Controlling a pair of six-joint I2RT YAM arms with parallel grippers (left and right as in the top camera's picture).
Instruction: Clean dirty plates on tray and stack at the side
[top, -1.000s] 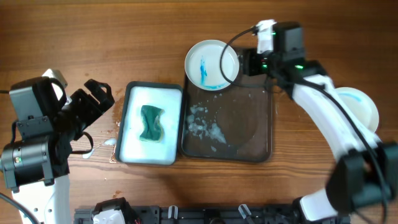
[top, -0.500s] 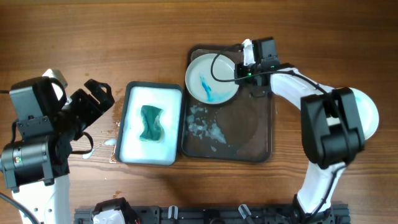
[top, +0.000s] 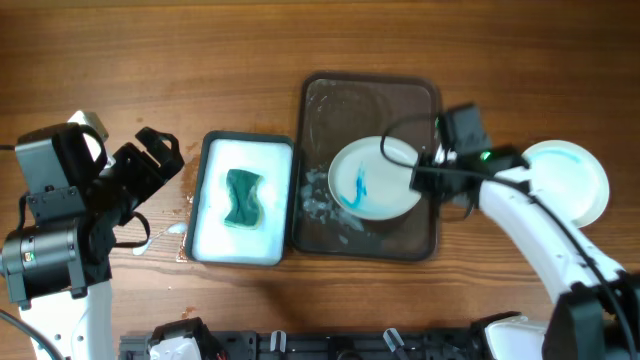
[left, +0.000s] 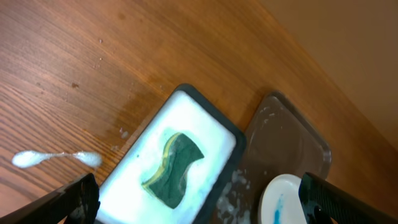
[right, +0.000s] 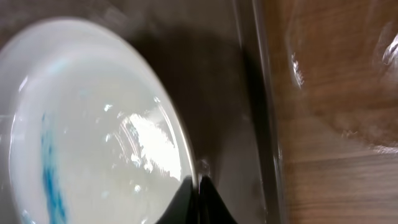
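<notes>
**A:** From overhead, where is it?

**B:** The plate (top: 375, 195) sits over the tray (top: 370, 82), directly left of my right pincer (top: 420, 178), which pinches its right rim. My left pincer (top: 157, 158) hangs spread, far off left.

**A:** Left wrist?

**B:** The green sponge (left: 174, 168) lies nearer than that plate.

**A:** Right wrist?

**B:** The plate is round, glossy and wet, with a blue streak (right: 50, 168) and a thin rim, so I judge it slippery.

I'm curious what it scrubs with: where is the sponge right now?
From overhead, the sponge lies in the white tray, just left of the brown tray.
</notes>
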